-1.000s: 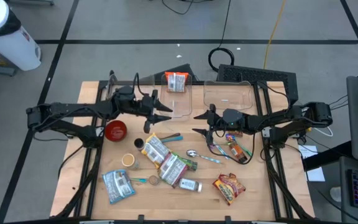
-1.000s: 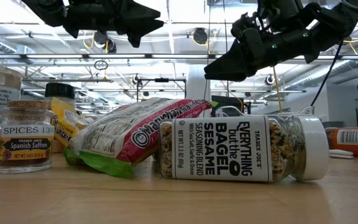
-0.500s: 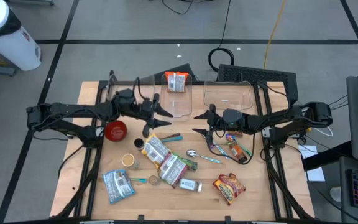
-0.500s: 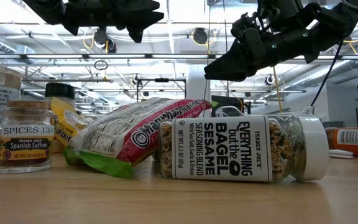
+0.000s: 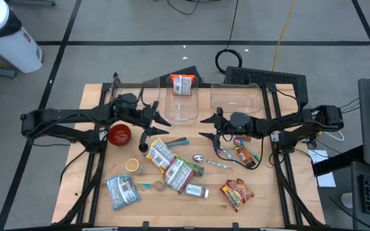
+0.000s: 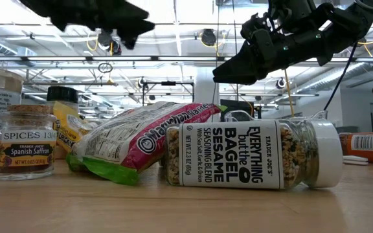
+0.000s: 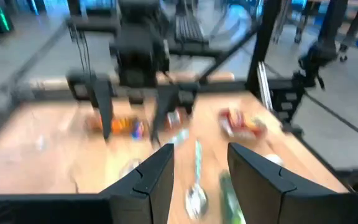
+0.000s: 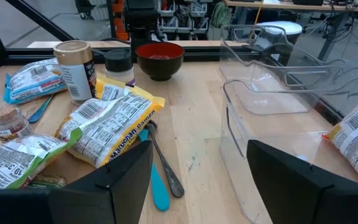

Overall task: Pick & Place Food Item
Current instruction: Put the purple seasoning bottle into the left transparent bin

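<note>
Ramen packets (image 5: 167,162) lay mid-bench; left gripper (image 5: 158,126) and right gripper (image 5: 205,126) hovered above, jaws open, empty

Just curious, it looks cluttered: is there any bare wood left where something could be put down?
Yes: the table's front left corner beside the blue packet, and the front right beyond the red snack bag. The middle, around the ramen packets and spoon, is crowded.

The wooden table (image 5: 95,192) carries a red bowl (image 5: 119,134), snack packets (several) and a seasoning jar (image 6: 251,154).
</note>
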Controlling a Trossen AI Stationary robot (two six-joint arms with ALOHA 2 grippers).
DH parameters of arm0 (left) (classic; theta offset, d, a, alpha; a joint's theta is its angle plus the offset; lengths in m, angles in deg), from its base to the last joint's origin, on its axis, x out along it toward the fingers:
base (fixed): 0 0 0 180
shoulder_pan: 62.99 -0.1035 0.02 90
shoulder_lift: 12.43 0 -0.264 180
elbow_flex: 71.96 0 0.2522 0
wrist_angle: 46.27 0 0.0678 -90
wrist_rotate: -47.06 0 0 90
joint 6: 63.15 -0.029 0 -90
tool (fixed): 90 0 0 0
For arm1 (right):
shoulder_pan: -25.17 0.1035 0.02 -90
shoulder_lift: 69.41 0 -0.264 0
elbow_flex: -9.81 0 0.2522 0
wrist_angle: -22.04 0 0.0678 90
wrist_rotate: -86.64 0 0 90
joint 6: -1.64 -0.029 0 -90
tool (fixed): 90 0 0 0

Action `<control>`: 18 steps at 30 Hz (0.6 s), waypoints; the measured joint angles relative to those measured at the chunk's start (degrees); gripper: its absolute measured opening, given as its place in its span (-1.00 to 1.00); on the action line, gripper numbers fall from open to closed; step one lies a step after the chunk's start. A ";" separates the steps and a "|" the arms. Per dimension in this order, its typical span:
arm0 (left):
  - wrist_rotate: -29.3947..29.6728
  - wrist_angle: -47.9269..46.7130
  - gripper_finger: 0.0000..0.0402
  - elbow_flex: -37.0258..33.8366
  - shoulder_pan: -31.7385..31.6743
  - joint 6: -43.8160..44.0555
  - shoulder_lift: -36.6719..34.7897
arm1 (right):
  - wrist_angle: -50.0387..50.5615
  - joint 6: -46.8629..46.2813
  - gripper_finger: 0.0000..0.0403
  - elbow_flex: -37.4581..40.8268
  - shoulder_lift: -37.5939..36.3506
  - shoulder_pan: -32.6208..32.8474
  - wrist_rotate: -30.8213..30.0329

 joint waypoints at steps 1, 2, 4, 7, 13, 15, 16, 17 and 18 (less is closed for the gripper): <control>0.14 -0.76 -0.21 0.07 0.20 -0.25 -1.09 | 0.01 0.02 0.26 0.00 0.00 0.01 0.08; 0.41 -1.09 -0.21 -0.14 0.36 -0.20 -2.53 | 0.02 0.01 0.26 0.00 0.00 0.01 0.14; 0.73 -0.11 -0.21 -2.62 0.69 0.21 -5.51 | 0.00 0.02 0.26 0.00 0.00 0.01 0.17; 2.78 9.97 -0.21 -8.52 1.46 1.28 -8.06 | 0.02 0.00 0.26 0.00 0.00 0.00 0.17; 8.73 31.12 -0.21 -22.58 1.65 6.45 -11.32 | -0.45 0.00 0.26 0.00 0.00 0.00 0.18; 10.44 34.66 -0.21 -25.94 1.63 7.34 -11.36 | -0.52 0.00 0.26 0.00 0.00 0.00 0.17; 11.32 36.73 -0.21 -27.08 1.63 7.60 -11.33 | -0.52 0.00 0.26 0.00 0.00 0.01 0.17; 12.23 38.34 -0.21 -27.95 1.63 7.63 -11.35 | -0.56 -0.02 0.26 0.00 0.00 0.01 0.19; 12.92 39.26 -0.21 -28.59 1.60 7.72 -11.39 | -0.64 -0.25 0.26 0.00 0.00 0.00 0.18</control>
